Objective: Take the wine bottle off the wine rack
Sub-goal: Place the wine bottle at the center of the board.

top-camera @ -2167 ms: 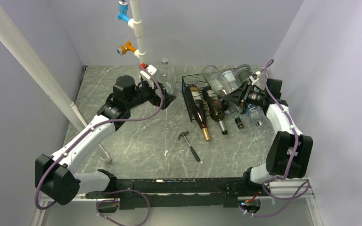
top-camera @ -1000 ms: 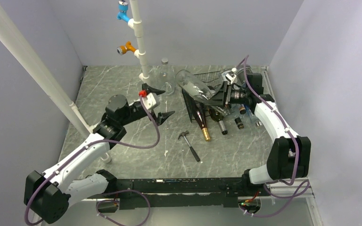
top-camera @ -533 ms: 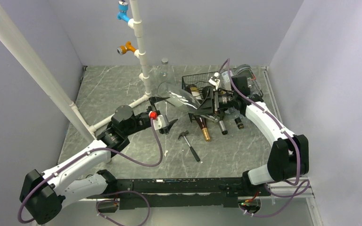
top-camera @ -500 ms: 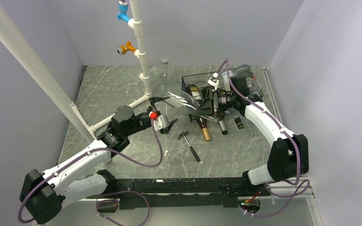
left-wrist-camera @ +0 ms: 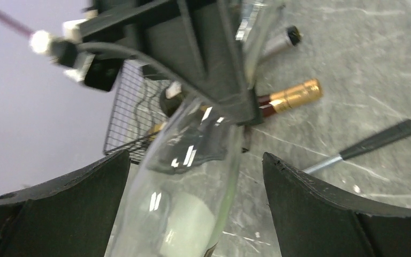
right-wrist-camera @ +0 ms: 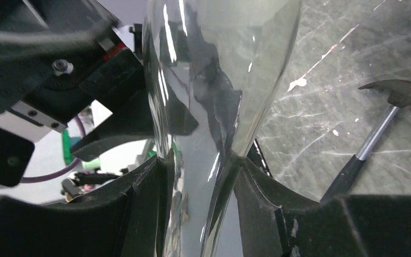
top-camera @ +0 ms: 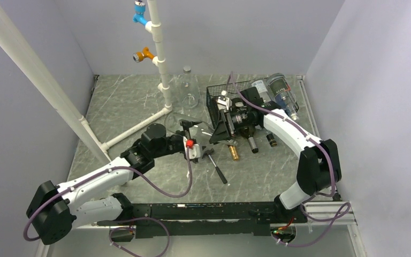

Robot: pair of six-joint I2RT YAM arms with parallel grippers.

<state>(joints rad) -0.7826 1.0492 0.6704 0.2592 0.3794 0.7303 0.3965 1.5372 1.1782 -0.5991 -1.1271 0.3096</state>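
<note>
Both fingers (right-wrist-camera: 139,214) of the right gripper (right-wrist-camera: 198,168) pinch the clear wine bottle (right-wrist-camera: 219,64) by its neck. The left gripper (left-wrist-camera: 192,182) is spread wide around its body. The bottle hangs mid-frame, left of the wine rack (top-camera: 210,101), apparently in a handover. Next the left must close before the right releases.

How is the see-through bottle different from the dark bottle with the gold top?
The clear bottle is see-through glass; the gold-topped bottle is dark with gold foil on its neck. The clear bottle is gripped by the right gripper, between the fingers of the open left gripper; the gold-topped bottle lies at the wine rack, in no gripper. Both are narrow-necked bottles.
</note>
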